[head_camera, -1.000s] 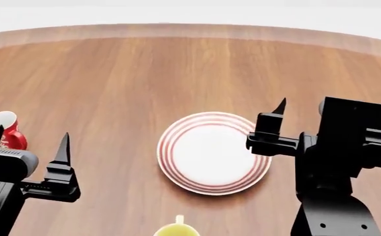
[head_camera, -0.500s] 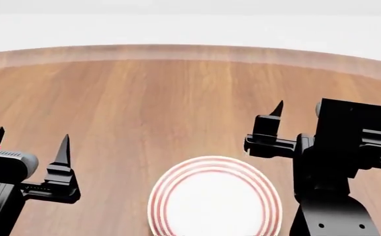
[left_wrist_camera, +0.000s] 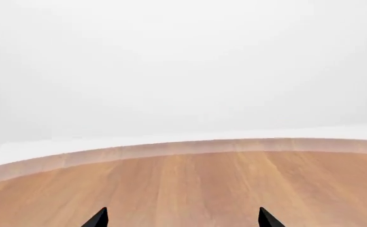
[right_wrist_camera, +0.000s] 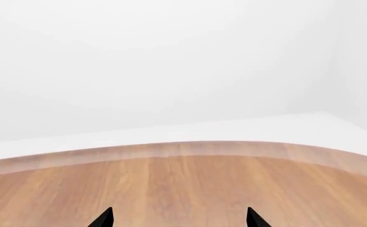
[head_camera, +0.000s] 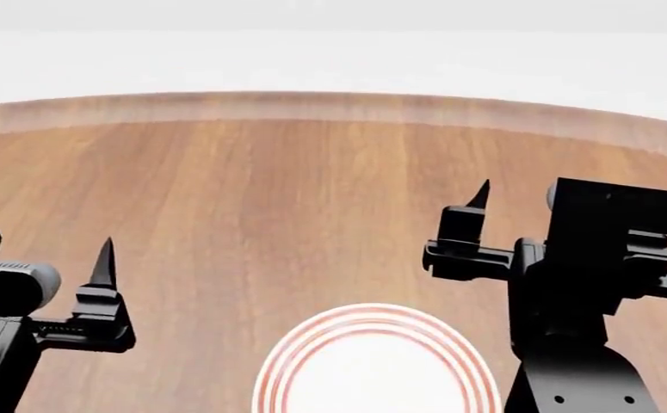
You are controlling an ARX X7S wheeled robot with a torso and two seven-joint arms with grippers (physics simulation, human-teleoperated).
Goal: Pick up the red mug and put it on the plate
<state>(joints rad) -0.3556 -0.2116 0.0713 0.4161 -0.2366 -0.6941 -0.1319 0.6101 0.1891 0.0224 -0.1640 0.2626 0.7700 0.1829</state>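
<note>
Hovering at the lower left of the head view, the left tool (head_camera: 44, 254) stands released, its two black pointed fingertips apart with nothing between them, held clear above the brown wooden round desk (head_camera: 253, 189); I judge it waits there because nothing within reach is ready to be gripped. Its own wrist view shows only two dark tips at the bottom edge, bare wood and a pale blank backdrop. Moving rightward, the round white plate with concentric red rings (head_camera: 376, 366) lies flat on the desk at the bottom centre of the head view, cut off by the lower edge, between the two arms and well apart from both; it seems to sit there as the drop spot. At the right of the frame, the right tool (head_camera: 477, 206) on its bulky black arm is raised off the desk; only one fingertip is plain in the head view, but its wrist view shows two tips spread with nothing between, so it is released too. The red mug appears in none of the current views, so its place cannot be told. No brands, labels or writing can be read anywhere.
</note>
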